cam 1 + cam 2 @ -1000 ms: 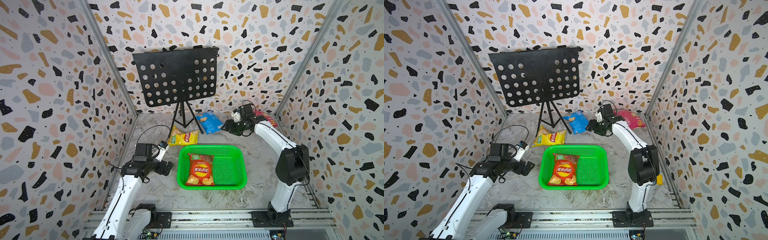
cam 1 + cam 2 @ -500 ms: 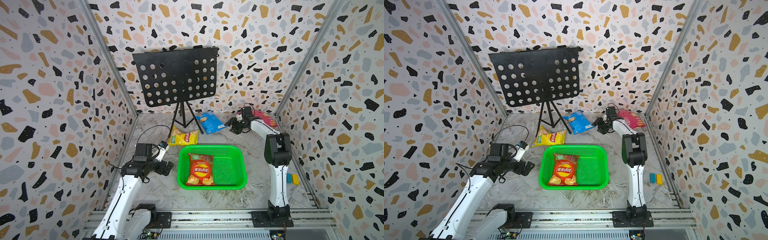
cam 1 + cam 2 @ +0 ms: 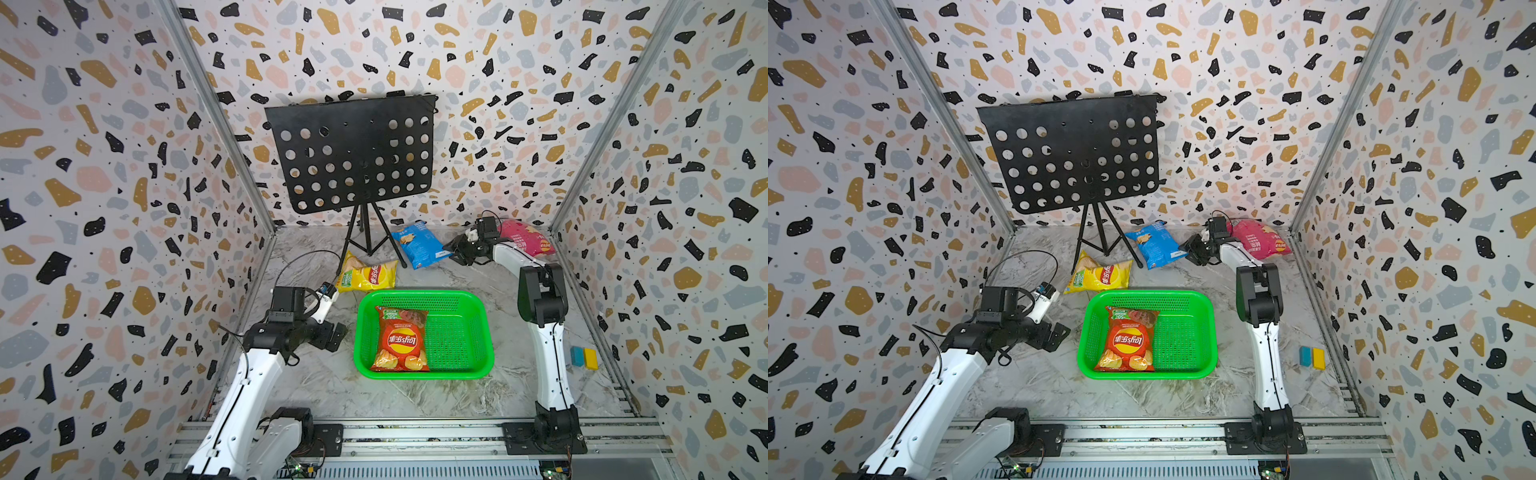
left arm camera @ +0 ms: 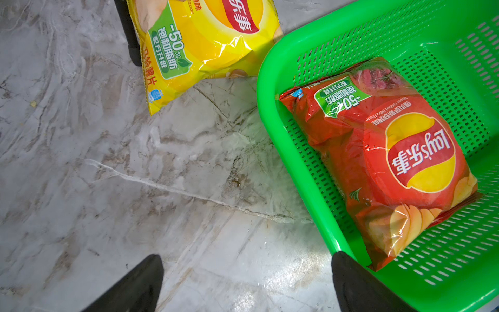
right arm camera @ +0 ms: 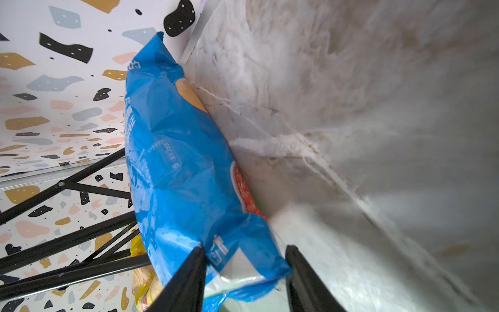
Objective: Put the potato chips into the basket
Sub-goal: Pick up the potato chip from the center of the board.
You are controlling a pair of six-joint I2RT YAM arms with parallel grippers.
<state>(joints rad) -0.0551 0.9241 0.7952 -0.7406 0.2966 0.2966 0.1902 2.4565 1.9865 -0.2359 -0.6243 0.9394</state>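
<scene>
Your right gripper (image 5: 244, 250) straddles one end of the glossy blue chip bag (image 5: 175, 162), which lies on the grey marbled tabletop (image 5: 351, 108); you cannot tell whether the fingers (image 5: 189, 275) pinch it. Your left gripper (image 4: 243, 283) hangs released, jaws wide, just beside the bright green perforated plastic basket (image 4: 293, 151), which holds the orange-red chip bag (image 4: 391, 162). The yellow chip bag (image 4: 210, 40) and the pink chip bag (image 3: 525, 241) lie outside it.

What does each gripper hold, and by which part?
Left gripper: nothing. Right gripper brackets the sealed end of the glossy blue chip bag; grip uncertain.
</scene>
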